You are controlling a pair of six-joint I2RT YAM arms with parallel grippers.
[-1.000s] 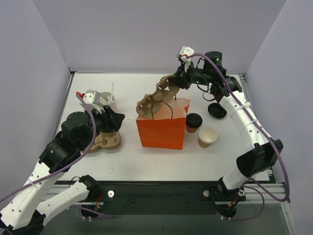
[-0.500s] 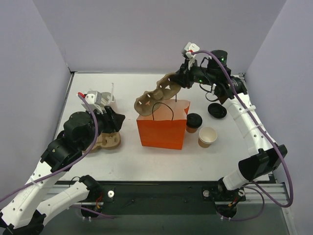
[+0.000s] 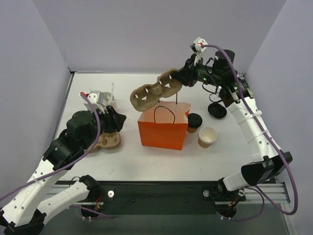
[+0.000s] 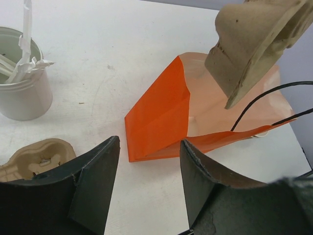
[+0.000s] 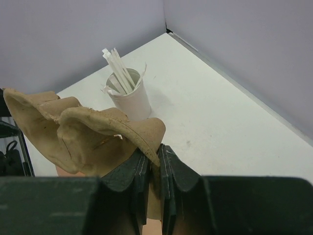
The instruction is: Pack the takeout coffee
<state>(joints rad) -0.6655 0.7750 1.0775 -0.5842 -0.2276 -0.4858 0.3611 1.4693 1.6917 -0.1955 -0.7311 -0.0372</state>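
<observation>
takeout coffee (image 3: 194, 121) partly hidden behind orange bag (image 3: 161, 133), top cam.

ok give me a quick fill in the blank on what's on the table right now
1. The right gripper holds a pulp cup carrier above the ____ paper bag.
2. The takeout coffee wears a ____ lid.
3. The left gripper is ____, holding nothing.
4. The tan cup beside the takeout coffee has no ____.

Missing words: orange; black; open; lid
</observation>
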